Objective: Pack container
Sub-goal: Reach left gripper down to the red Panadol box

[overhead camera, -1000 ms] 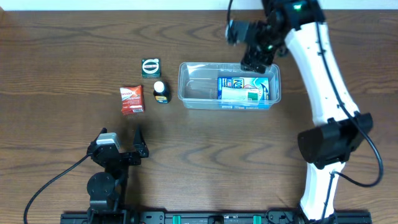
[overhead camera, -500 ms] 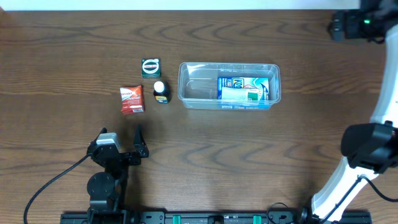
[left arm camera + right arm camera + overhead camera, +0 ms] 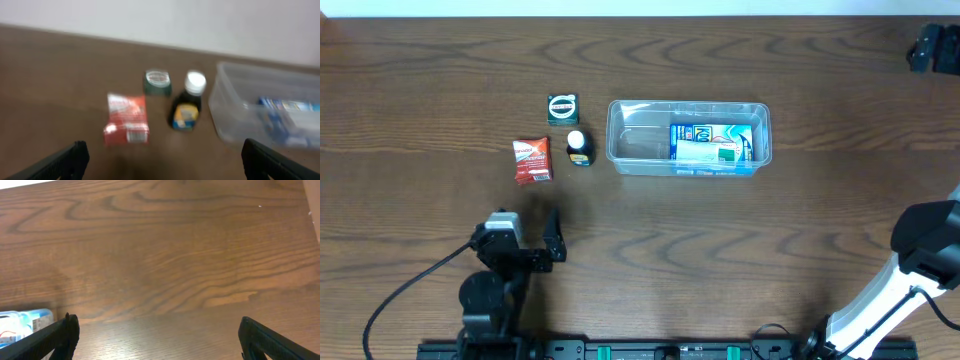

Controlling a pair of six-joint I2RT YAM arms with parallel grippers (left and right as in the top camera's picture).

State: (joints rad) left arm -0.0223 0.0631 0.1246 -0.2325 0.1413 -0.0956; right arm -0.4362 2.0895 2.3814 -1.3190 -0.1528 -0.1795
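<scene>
Container (image 3: 640,137): clear plastic tub standing on the desk (image 3: 770,250), slightly right of centre in the overhead view, long side running left to right; a blue-and-white box (image 3: 713,145) lies flat inside its right half.

Loose items, all on the desk to the left of the container: a dark bottle (image 3: 579,148) with a white cap and yellow label, upright, just beside the container's left wall; a small green box (image 3: 563,108) behind the bottle; a red-and-white packet (image 3: 532,160) lying flat, left of the bottle; none of the three touch.

Left gripper (image 3: 165,152): open wide, fingertips at the two lower corners of the blurred wrist view; holds nothing; low at the near side of the desk, facing the three items, well apart from them.

Right gripper (image 3: 159,332): open wide, holds nothing; over bare desk at the far right, well apart from the container.
</scene>
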